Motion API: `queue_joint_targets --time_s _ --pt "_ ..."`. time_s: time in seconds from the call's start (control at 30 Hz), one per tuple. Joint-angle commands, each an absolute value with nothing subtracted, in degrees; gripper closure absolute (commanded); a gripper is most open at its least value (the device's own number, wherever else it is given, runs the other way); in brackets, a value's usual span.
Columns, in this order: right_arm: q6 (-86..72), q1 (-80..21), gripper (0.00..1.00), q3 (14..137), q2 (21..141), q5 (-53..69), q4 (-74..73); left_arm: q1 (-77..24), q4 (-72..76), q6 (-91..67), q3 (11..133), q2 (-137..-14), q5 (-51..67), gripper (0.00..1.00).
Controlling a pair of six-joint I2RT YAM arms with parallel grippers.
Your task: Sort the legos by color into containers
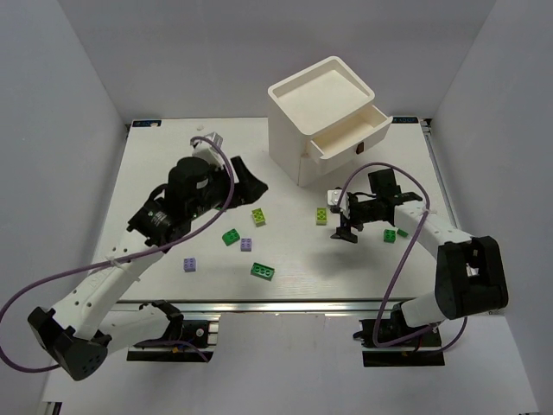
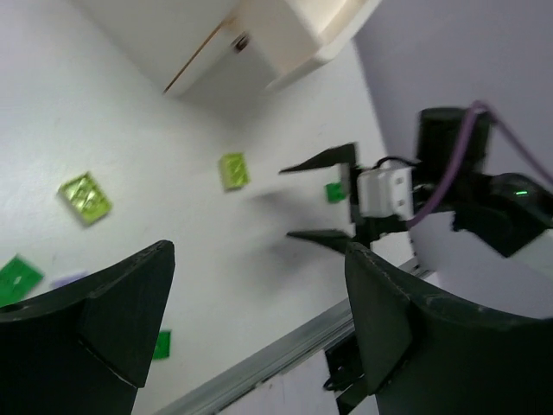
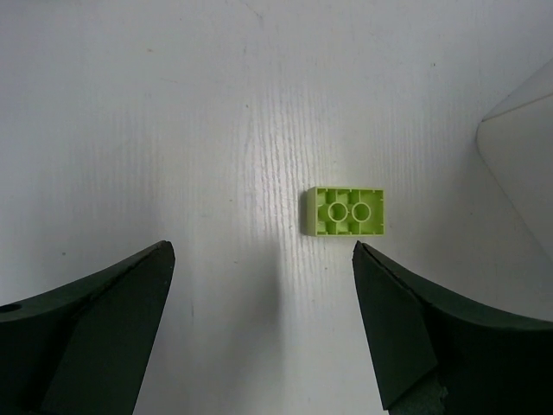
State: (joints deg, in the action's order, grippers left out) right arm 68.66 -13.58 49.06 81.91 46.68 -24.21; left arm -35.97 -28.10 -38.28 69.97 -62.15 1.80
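left gripper (image 2: 259, 259) — tilted, jaws apart | right gripper (image 3: 261, 255) — tilted, spread near yellow-green brick (image 3: 346, 212)

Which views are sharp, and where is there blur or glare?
Top external: even light, sharp throughout. Left wrist: motion blur softens the legos. Right wrist: crisp yellow-green brick, with a bright glare streak on the table beside it.
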Motion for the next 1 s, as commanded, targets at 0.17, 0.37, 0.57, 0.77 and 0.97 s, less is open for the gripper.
queue_joint_targets --time_s 0.17,0.37,0.57,0.77,0.97 --pt "73.56 -18.54 0.14 55.8 85.95 29.64 -19.33 -35.68 -32.78 -43.07 59.33 -54.76 -5.53 0.1" --pt "71.98 -19.42 0.15 66.61 93.07 30.48 -29.96 -35.68 -35.6 -43.68 56.87 -53.09 -6.5 0.09" --pt "77.42 -20.74 0.11 68.98 96.93 34.62 -39.0 -35.68 -34.01 -45.79 52.74 -50.36 -6.42 0.09" --pt "77.18 -21.18 0.11 71.02 99.84 34.28 -40.53 -35.68 -35.07 -46.23 51.16 -48.25 -6.85 0.09" --pt "69.97 -22.41 0.11 70.49 100.81 29.89 -32.8 -35.68 -35.07 -46.84 49.92 -47.02 -6.77 0.08"
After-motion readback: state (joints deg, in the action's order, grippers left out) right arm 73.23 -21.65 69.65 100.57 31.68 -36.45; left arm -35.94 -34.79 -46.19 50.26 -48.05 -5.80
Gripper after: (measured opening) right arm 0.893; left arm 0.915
